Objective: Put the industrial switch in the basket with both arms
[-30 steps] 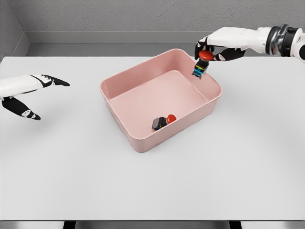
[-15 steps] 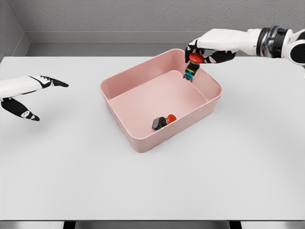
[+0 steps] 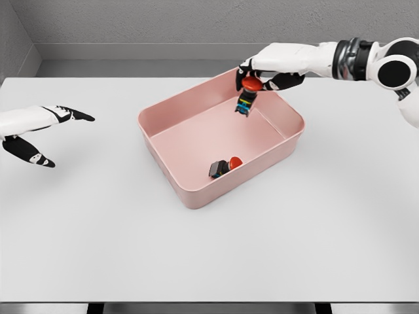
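The right hand grips an industrial switch by its red mushroom cap, fingers closed around the cap from above, the body with its blue and green terminal block hanging below. The switch hangs over the far inner part of the pink basket, just inside the far rim and clear of the floor. A second switch lies on its side on the basket floor, near the front right wall. The left hand hovers over the desk well to the left of the basket, fingers spread and holding nothing.

Assessment: the switch appears a small, rigid, hard-plastic part, probably light for one hand. The rounded cap looks smooth and may slip or let the body swing in a pinch; the squarer body below offers flatter faces for a surer hold. It seems sturdy enough for a short drop, though the terminal end could chip on striking the wall. Release over open floor, away from the second switch, seems advisable.
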Motion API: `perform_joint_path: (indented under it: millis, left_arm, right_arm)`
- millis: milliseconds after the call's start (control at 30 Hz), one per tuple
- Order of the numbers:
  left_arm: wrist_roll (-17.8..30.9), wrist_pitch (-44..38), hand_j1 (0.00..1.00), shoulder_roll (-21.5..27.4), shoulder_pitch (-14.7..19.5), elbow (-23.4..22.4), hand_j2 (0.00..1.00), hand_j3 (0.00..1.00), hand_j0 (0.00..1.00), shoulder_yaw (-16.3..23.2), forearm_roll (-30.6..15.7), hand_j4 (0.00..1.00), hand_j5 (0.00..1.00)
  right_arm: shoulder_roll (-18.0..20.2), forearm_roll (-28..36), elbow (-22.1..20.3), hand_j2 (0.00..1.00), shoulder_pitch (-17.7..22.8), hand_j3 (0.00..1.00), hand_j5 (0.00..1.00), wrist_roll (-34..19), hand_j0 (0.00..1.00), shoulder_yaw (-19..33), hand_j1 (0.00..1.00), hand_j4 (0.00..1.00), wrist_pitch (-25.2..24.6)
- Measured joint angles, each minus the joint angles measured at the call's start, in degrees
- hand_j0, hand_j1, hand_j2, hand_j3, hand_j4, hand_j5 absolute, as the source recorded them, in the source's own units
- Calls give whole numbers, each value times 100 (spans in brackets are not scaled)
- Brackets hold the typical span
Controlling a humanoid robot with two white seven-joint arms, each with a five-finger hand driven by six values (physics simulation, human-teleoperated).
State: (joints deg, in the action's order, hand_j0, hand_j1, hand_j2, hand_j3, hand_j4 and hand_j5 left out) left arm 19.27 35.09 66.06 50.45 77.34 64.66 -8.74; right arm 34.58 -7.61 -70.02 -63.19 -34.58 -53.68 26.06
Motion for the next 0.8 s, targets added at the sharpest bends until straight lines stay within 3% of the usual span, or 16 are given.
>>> perform_joint_path:
  millis: [367,600,800]
  left_arm:
    - [0,0,100,3,0,1,100,100,100,2,0,100,100]
    - [0,0,100,0,-26,0,100,100,100,0,1,100,100]
    - [0,0,100,0,-44,0,100,100,100,1,0,100,100]
  right_arm:
    - [-105,-33,-39,100,-44,100,100,-5,100,-36,100,100,-4]
    - [-215,-32,-528,100,-62,100,100,-9,100,-119,100,100,-235]
    - [-201,-27,-625,100,-70,100,100,-8,100,-130,100,100,-308]
